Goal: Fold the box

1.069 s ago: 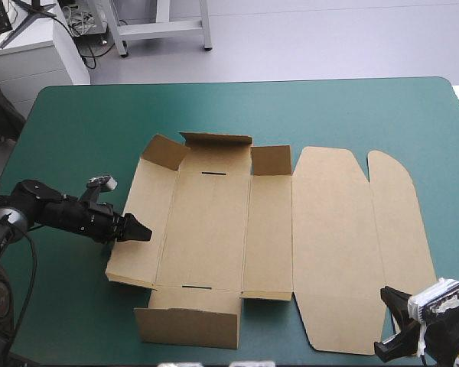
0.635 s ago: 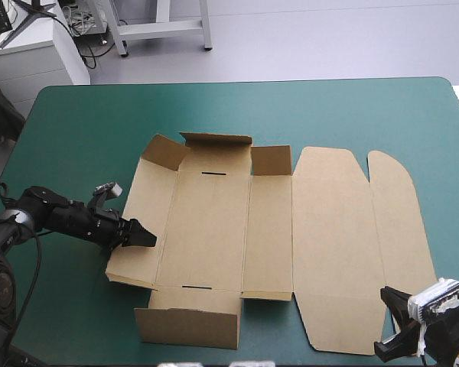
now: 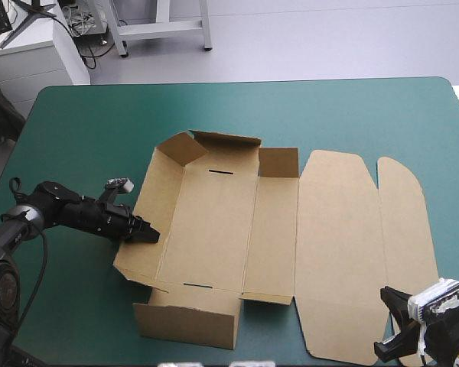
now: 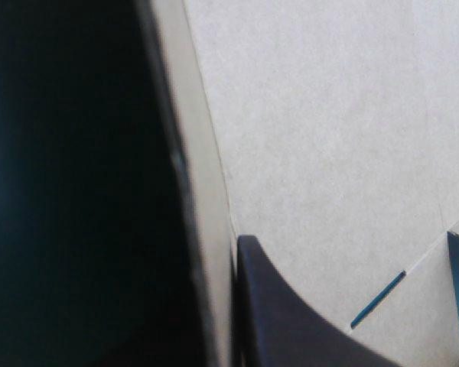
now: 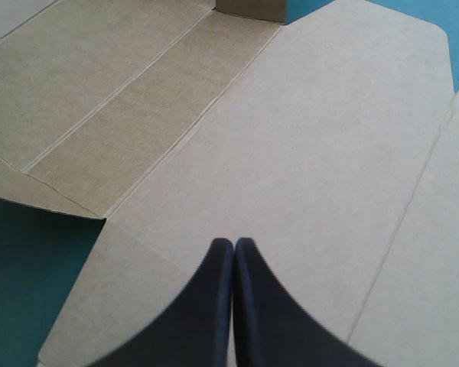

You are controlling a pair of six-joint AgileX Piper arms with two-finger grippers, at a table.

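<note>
left gripper [image 3: 146, 233] clamped on box [image 3: 214, 229] left wall; right gripper [image 5: 233, 245] fingers pressed together, empty, above box's flat lid.

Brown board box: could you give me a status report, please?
Left gripper shut on the brown board box, left wall part-raised. Right gripper shut, empty, near flat lid's corner. Nothing in the way.
</note>
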